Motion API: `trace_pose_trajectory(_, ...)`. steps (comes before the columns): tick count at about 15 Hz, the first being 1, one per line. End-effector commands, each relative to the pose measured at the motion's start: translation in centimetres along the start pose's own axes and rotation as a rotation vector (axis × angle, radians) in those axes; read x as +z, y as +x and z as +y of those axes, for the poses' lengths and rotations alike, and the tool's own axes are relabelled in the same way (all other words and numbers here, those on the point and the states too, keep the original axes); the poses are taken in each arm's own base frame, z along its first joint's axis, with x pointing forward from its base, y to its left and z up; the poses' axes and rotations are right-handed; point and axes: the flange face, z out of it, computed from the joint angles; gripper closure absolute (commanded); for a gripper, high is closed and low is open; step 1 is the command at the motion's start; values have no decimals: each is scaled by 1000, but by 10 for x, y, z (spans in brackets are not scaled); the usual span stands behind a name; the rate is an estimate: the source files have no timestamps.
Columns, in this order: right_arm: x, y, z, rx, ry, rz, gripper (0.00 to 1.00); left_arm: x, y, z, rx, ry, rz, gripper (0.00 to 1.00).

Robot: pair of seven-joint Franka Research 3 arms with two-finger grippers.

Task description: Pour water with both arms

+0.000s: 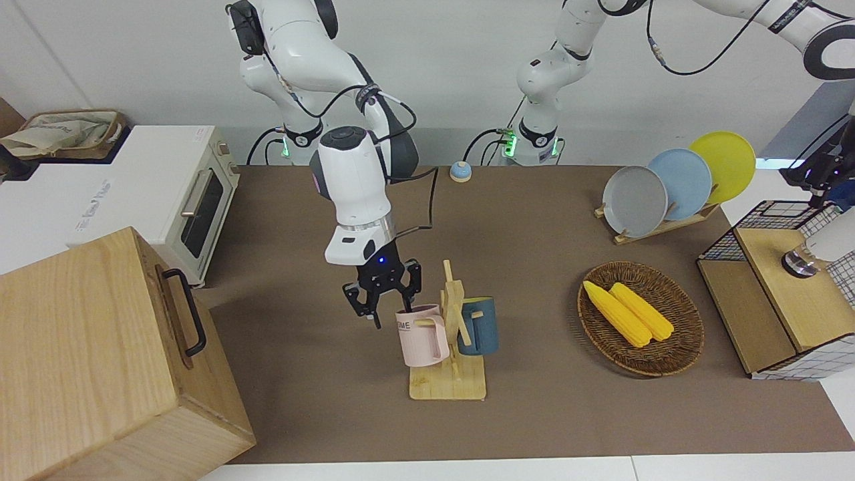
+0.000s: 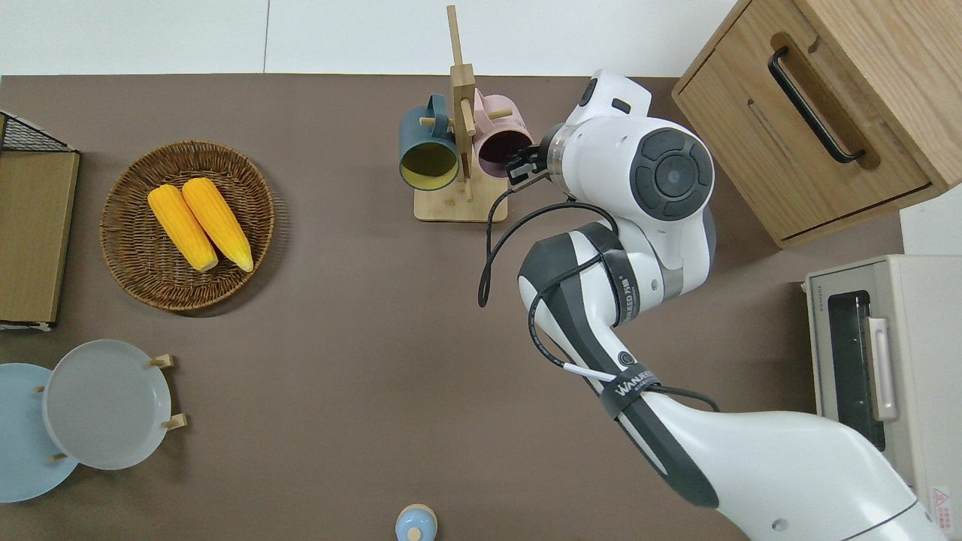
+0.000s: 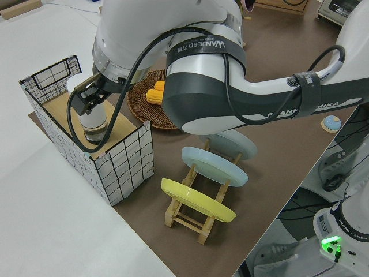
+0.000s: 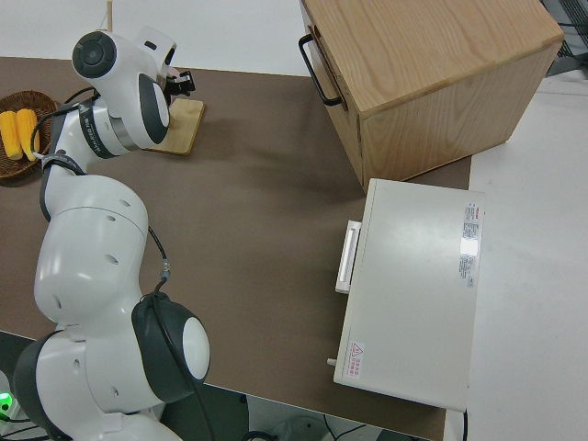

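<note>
While the right gripper hangs at the rim of the pink mug, its black fingers are spread apart, and one of them reaches down beside the mug's open mouth. Whether a finger actually touches the rim cannot be told; nothing is pinched between the fingers. The pink mug hangs on a peg of the wooden mug rack, and a blue mug hangs on the opposite peg, toward the left arm's end of the table. In the overhead view the right gripper sits just at the pink mug's opening, with the rack's flat base under both mugs.

The left gripper is over the wire-sided box at the left arm's end of the table. It is near the top of a white bottle with a metal base, which rests upright on the wooden shelf inside the box. It cannot be told whether its fingers press on the bottle.

A woven basket with two cobs of corn lies between the rack and the box.
</note>
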Motion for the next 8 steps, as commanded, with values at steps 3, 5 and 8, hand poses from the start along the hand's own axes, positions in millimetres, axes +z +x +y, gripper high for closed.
trace_pose_trajectory(3, 5, 16, -2, -23, 7, 43, 860, 28, -22, -9, -21, 11, 95, 2)
trace_pose_trajectory(5, 4, 17, -3, -22, 9, 45, 983, 29, -21, -8, -28, 20, 116, 2)
trace_pose_trajectory(8, 4, 17, -4, -23, 9, 45, 1000, 34, -22, -11, -9, 10, 166, 0)
